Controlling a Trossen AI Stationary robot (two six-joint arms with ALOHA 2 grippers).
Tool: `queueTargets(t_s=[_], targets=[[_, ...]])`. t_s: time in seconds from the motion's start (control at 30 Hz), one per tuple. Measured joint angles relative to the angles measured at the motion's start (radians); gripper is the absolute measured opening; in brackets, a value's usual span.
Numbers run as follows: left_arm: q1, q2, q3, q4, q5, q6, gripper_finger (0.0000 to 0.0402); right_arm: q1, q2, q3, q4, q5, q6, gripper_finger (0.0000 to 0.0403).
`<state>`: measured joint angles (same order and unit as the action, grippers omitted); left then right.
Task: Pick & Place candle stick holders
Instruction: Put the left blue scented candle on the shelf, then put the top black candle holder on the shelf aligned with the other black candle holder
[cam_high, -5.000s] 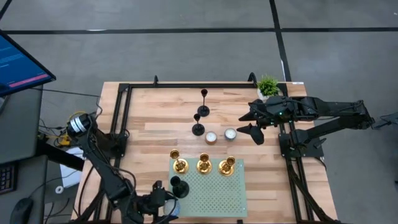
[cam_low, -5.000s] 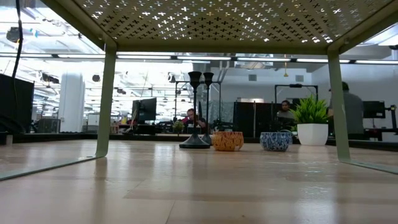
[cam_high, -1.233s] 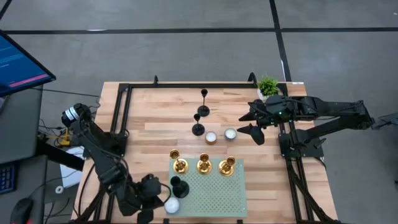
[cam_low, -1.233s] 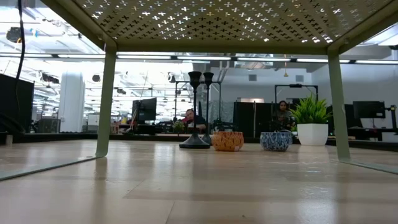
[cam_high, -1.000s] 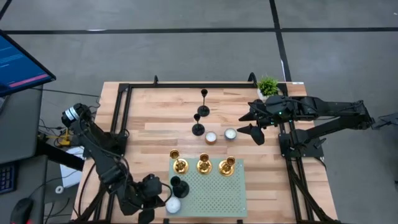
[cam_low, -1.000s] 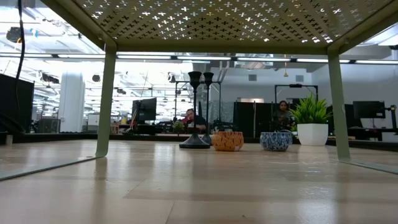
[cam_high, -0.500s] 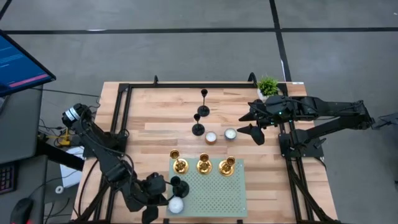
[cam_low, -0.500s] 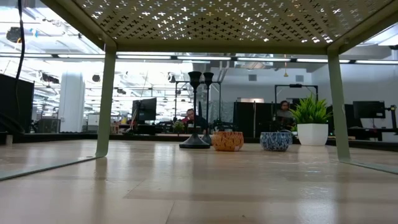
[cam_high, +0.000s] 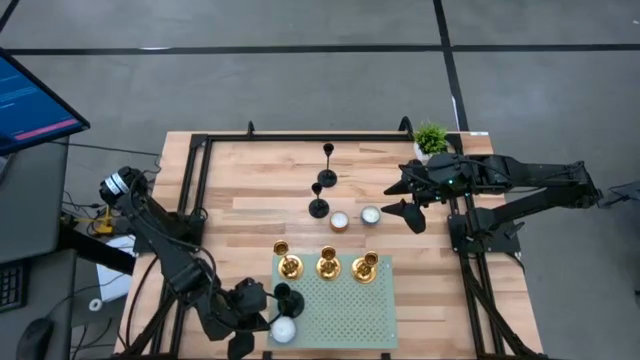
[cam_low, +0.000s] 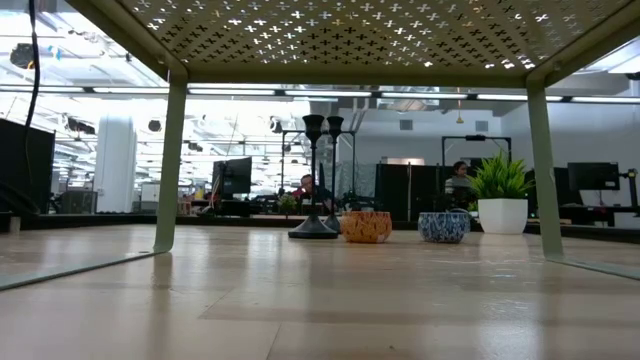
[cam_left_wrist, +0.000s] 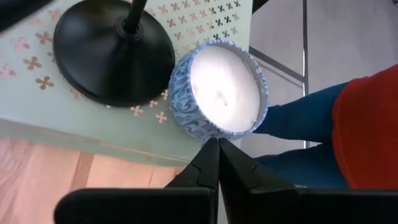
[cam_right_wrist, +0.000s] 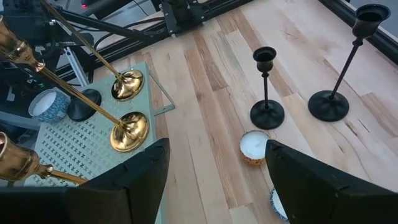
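No readable writing, left gripper (cam_left_wrist: 217, 144) fingers together by blue candle (cam_left_wrist: 221, 89) on green rack (cam_high: 345, 310), right gripper (cam_high: 400, 197) fingers apart above tabletop (cam_high: 250, 190)

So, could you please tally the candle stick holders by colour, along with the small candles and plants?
Shiny gold slim-stemmed holders: 3
Matte black slim-stemmed holders: 3
Small white candles in round patterned pots: 3
Small green potted plant: 1
Total: 10

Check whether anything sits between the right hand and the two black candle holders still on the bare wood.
Two small candles sit between them. The right hand hangs open, apart from the two black holders. The orange candle and blue candle sit nearer the green rack, roughly on the direct line.
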<state>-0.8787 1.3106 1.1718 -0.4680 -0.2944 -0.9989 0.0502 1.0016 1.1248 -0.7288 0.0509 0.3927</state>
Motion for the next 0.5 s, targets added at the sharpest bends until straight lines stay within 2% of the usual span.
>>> queueTargets(t_s=[0.23,0.5], targets=[[0.037,0.001,0.0,0.009,0.004,0.029,0.0003,0.0,0.0,0.0,0.0,0.0,0.0,0.0256],[0.043,0.003,0.0,0.012,0.106,0.029,0.0003,0.0,0.0,0.0,-0.008,0.0,-0.001,0.0256]])
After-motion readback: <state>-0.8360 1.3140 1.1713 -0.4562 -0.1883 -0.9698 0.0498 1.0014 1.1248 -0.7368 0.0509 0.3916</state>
